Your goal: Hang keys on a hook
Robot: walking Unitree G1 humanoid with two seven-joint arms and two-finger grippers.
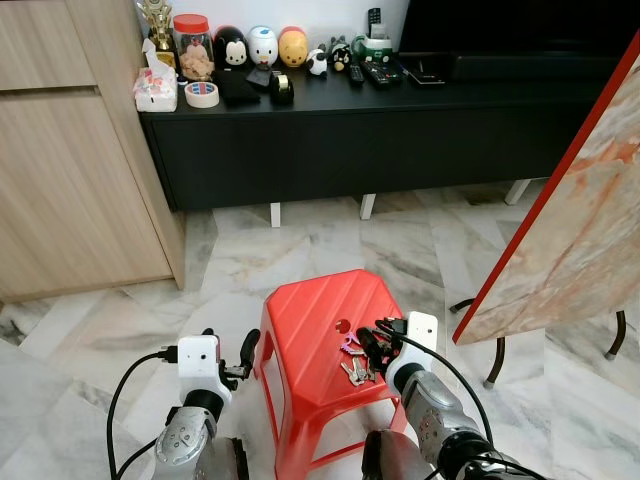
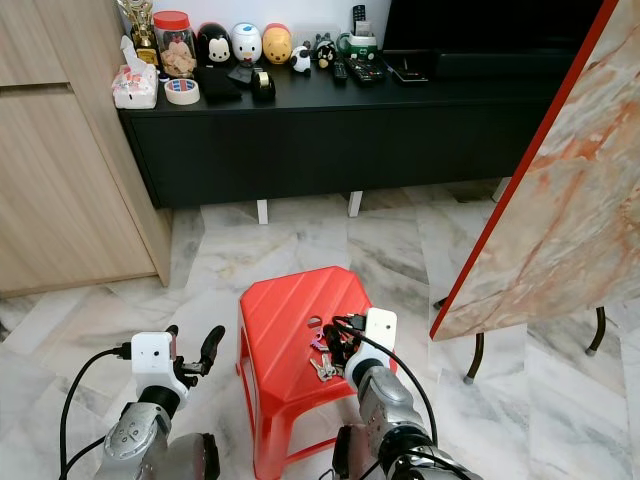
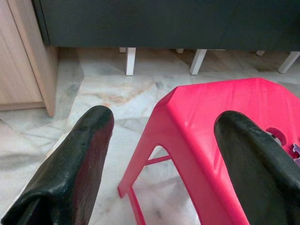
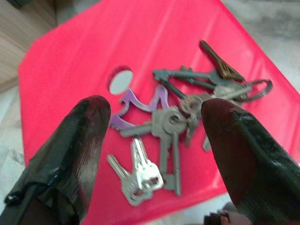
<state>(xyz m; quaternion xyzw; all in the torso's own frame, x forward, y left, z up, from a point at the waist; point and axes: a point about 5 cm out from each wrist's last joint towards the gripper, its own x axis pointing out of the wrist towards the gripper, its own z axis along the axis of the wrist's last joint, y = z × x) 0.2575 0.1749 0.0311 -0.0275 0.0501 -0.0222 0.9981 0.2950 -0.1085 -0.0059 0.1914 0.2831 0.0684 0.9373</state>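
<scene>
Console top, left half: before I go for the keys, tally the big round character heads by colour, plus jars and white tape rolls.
Black head: 1
White head: 1
Yellow head: 1
Red-lidded jar: 1
White tape roll: 1
Total: 5

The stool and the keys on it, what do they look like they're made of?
The stool: moulded plastic by the look, glossy red, with ridged grooves and soft reflections. The keys: metal, mostly dull silver-grey with a slight sheen, one brownish, perhaps brass, plus a purple piece that may be coated or plastic. The right pincer hovers open over them.
</scene>
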